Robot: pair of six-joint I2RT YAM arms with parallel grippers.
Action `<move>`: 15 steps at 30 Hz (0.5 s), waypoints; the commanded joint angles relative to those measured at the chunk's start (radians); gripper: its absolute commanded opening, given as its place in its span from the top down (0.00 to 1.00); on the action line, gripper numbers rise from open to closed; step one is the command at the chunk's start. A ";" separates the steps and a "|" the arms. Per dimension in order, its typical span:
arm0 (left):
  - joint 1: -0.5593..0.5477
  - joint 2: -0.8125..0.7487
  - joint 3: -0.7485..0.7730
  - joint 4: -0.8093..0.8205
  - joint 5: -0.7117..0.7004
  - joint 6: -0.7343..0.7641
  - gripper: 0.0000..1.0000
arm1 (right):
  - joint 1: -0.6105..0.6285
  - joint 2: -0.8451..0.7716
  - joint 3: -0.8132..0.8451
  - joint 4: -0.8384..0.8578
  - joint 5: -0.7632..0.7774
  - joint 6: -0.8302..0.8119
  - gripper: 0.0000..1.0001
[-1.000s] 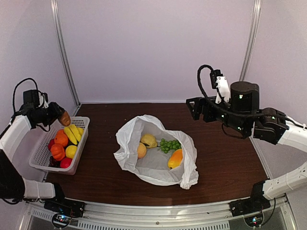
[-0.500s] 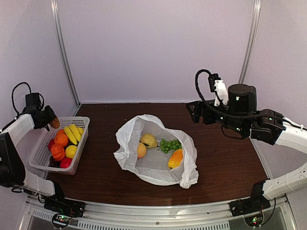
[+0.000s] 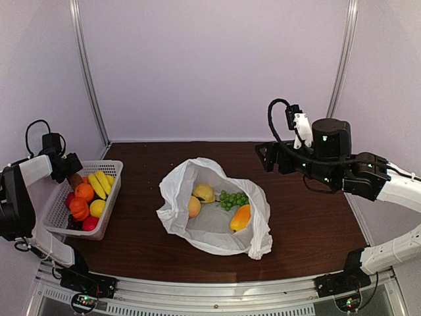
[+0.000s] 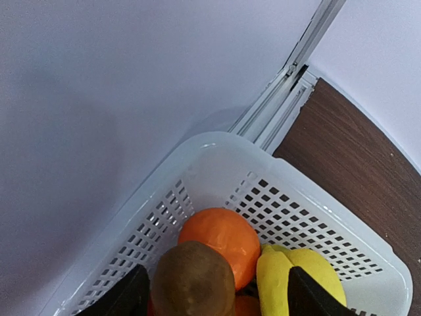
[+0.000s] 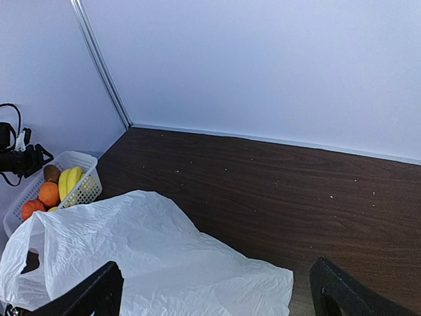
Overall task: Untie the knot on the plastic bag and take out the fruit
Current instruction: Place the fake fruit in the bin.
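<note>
Top external view: the plastic bag [image 3: 214, 238] is being shown lying open at the middle of the table [image 3: 316, 224], with its mouth gaping upward. Fruit is being cradled inside it: a lemon [image 3: 204, 192], a peach [image 3: 194, 207], a green grape bunch [image 3: 233, 199] and a mango [image 3: 240, 218].

Against the left edge of the table, bananas [image 3: 100, 183], an orange fruit [image 3: 83, 191] and further pieces are being carried in a white basket [image 3: 110, 164]. The left gripper [image 3: 71, 172] is being held over the basket's far left corner with its jaws spread. In the left wrist view a brown kiwi [image 4: 193, 280] is being seen lying on the pile between the fingers, with a gap being left beside one finger.

The right gripper [image 3: 266, 155] is being held high over the far right part of the table, its jaws spread wide.
</note>
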 commanded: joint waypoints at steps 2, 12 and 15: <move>0.009 0.005 0.027 0.033 0.010 0.018 0.20 | -0.005 -0.019 -0.009 0.003 -0.012 0.017 0.01; 0.009 -0.042 0.035 -0.012 0.034 0.039 0.07 | -0.005 -0.029 -0.007 -0.008 -0.013 0.011 0.01; 0.009 -0.071 0.053 -0.059 0.063 0.069 0.07 | -0.005 -0.033 -0.008 -0.005 -0.016 0.008 0.01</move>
